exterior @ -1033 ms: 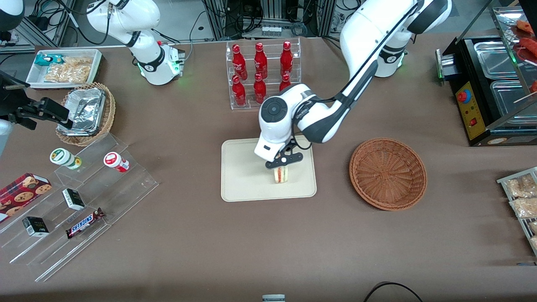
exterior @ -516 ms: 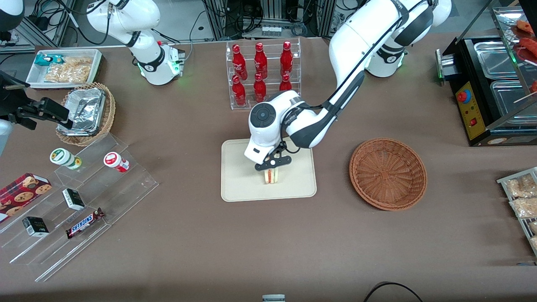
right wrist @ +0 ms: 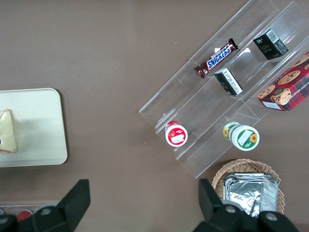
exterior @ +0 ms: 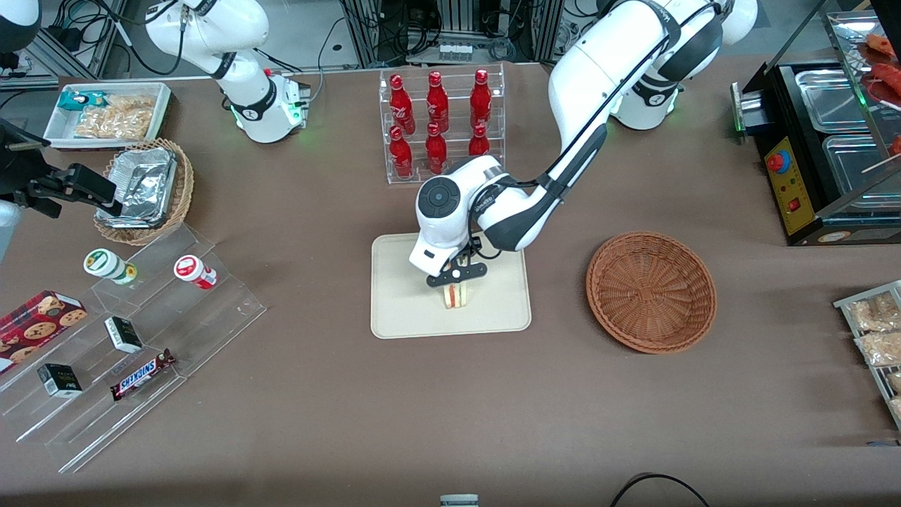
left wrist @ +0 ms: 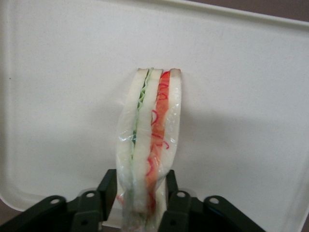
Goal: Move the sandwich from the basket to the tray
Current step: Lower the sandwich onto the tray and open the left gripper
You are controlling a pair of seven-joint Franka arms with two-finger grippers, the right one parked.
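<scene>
Two black fingers [left wrist: 176, 205] of the left gripper [exterior: 456, 279] pinch the sandwich [exterior: 456, 296], one pressed against each bread face. In the wrist view the sandwich [left wrist: 150, 145] stands on edge between them, showing white bread with a green layer toward one finger and a pink-orange layer toward the other, under a clear wrap. It reaches out past the fingertips over the flat floor of the tray [left wrist: 241, 96]; whether its lower edge touches the tray I cannot tell.

From the front, the fingers hang above the middle of the cream tray [exterior: 401, 310], with the sandwich directly under them. The reddish-brown basket [exterior: 651, 291] sits on the worktop [exterior: 450, 408] well apart from the fingers, toward the working arm's end, with nothing in it. A clear rack of red bottles [exterior: 440, 123] stands farther from the front camera than the fingers.
</scene>
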